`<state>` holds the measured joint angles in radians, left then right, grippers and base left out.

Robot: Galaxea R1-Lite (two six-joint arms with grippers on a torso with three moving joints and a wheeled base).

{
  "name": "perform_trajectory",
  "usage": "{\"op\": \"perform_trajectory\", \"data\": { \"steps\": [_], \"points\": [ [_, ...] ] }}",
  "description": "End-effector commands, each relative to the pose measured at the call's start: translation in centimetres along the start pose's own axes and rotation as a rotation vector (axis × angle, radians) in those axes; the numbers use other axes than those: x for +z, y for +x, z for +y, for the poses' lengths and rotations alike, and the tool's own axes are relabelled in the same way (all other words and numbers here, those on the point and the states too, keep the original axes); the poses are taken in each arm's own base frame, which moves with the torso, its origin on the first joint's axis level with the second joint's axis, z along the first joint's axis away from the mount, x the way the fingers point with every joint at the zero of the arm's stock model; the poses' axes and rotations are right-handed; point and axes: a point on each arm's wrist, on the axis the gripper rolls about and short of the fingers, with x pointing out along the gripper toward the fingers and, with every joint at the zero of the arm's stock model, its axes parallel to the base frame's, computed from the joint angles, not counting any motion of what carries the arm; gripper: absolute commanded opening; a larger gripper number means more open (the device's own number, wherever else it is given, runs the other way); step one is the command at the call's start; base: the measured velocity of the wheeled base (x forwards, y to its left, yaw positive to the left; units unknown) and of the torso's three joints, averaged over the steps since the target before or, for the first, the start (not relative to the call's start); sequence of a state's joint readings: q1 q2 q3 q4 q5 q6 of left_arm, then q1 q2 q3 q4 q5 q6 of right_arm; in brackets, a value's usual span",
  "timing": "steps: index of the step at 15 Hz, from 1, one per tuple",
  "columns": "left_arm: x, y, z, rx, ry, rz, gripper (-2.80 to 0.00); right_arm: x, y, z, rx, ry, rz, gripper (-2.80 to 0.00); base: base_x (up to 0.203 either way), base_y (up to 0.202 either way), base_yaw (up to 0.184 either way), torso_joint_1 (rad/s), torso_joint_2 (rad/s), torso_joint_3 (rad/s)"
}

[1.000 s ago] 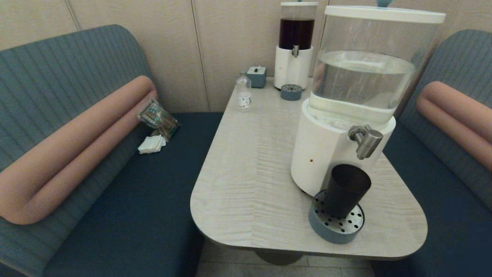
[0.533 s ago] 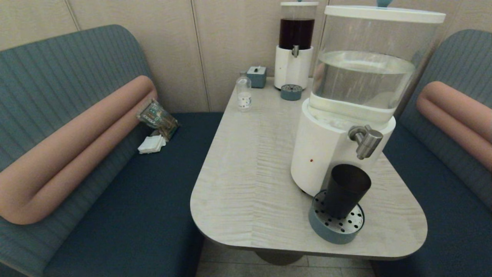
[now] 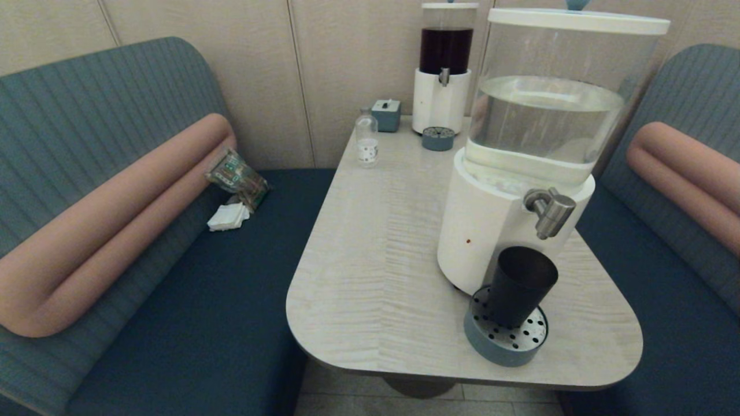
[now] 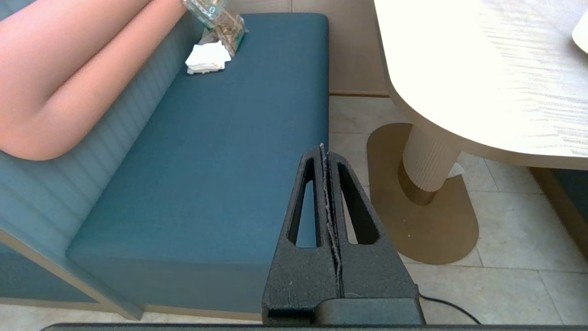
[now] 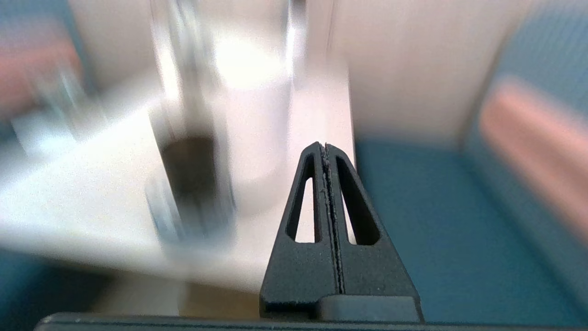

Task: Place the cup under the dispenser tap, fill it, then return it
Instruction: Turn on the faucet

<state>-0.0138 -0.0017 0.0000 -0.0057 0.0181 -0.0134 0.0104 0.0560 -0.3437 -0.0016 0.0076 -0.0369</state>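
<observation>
The black cup stands upright on a round blue-grey drip tray at the table's near right, just below the steel dispenser tap of the big white-based dispenser. Neither arm shows in the head view. My right gripper is shut and empty, off the table's near right side, with the cup ahead of it as a dark blur. My left gripper is shut and empty, held up in front of the gap between the left bench and the table.
At the table's far end stand a small clear bottle, a small blue-grey box, a dark-liquid dispenser and its small drip tray. A snack packet and a white napkin lie on the left bench.
Nothing has moved in the head view: the cup stays on the drip tray under the tap. The blurred right wrist view suggests that arm is moving.
</observation>
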Motion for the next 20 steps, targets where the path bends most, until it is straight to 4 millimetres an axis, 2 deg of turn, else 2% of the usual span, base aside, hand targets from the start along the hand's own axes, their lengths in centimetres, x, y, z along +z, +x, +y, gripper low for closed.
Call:
{"op": "perform_trajectory", "data": {
  "steps": [1, 2, 3, 5, 9, 11, 15, 20],
  "points": [
    [0.0, 0.0, 0.0, 0.000, 0.000, 0.001, -2.80, 8.3, 1.1, -0.2, 0.028, 0.027, -0.099, -2.80, 0.000, 0.000, 0.000, 0.000, 0.00, 0.000],
    [0.0, 0.0, 0.0, 0.000, 0.000, 0.001, -2.80, 10.4, 3.1, -0.2, 0.050, 0.039, -0.066, -2.80, 0.000, 0.000, 0.000, 0.000, 0.00, 0.000],
    [0.0, 0.0, 0.0, 0.000, 0.000, 0.001, -2.80, 11.6, 5.5, -0.2, 0.065, 0.048, -0.014, -2.80, 0.000, 0.000, 0.000, 0.000, 0.00, 0.000],
    [0.0, 0.0, 0.0, 0.000, 0.000, 0.001, -2.80, 12.7, 10.3, -0.3, 0.083, 0.062, 0.090, -2.80, 0.000, 0.000, 0.000, 0.000, 0.00, 0.000],
    [0.0, 0.0, 0.0, 0.000, 0.000, 0.001, -2.80, 10.5, 19.7, -0.4, 0.084, 0.058, 0.419, -2.80, 0.000, 0.000, 0.000, 0.000, 0.00, 0.000],
    [0.0, 0.0, 0.0, 0.000, 0.000, 0.001, -2.80, 9.8, 23.0, -0.3, 0.078, 0.069, 0.581, -2.80, 0.000, 0.000, 0.000, 0.000, 0.00, 0.000],
    [0.0, 0.0, 0.0, 0.000, 0.000, 0.001, -2.80, 8.8, 25.4, 2.3, 0.206, 0.127, 0.854, -2.80, 0.000, 0.000, 0.000, 0.001, 0.00, 0.007],
    [0.0, 0.0, 0.0, 0.000, 0.000, 0.001, -2.80, 6.7, 28.3, 4.0, 0.316, 0.171, 0.952, -2.80, 0.000, 0.000, 0.000, 0.000, 0.00, 0.000]
  ]
}}
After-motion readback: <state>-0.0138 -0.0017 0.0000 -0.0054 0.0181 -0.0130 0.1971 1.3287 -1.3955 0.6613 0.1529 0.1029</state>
